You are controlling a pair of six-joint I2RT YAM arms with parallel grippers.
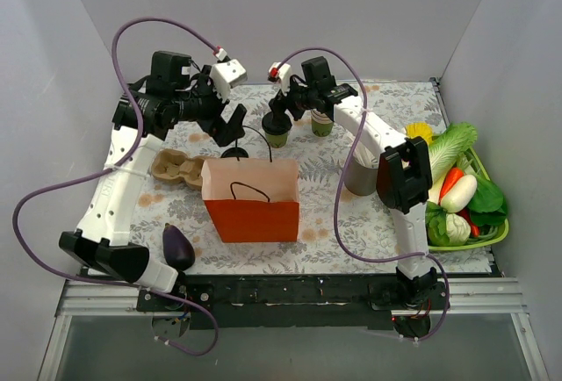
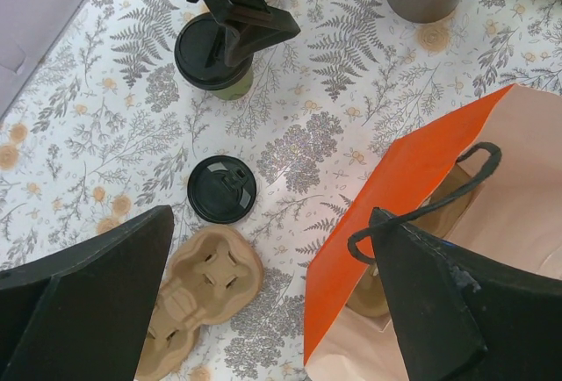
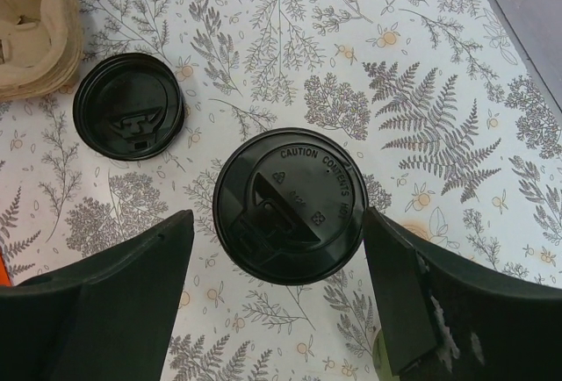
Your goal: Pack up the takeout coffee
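1. Right wrist view: the takeout coffee (image 3: 290, 205) stands upright on the fern-print table (image 3: 439, 91), straight below the camera and behind the bag.
2. The right gripper (image 1: 279, 111) has its jaws spread wide, one on each side of the lid, gripping nothing. Whether the right-hand finger touches the lid rim, I can't tell.
3. Handling, my read: the paper wall is soft and dents under a hard squeeze, and the lid is slick and could pop off. It may be full, so keep it upright. Grip the cup body under the lid rim.
4. The left gripper (image 1: 233, 128) is wide open and empty, hovering over the loose black lid (image 2: 222, 189), which lies just beside the pulp cup carrier (image 2: 206, 280).
5. The orange paper bag (image 1: 251, 198) stands open. Its handle (image 2: 479, 170) arches over the mouth, so it's a likely snag.
6. A lidless green cup (image 1: 321, 123) stands just beside the coffee, so finger clearance is tight there. The grey tumbler (image 1: 358, 175) is farther off.
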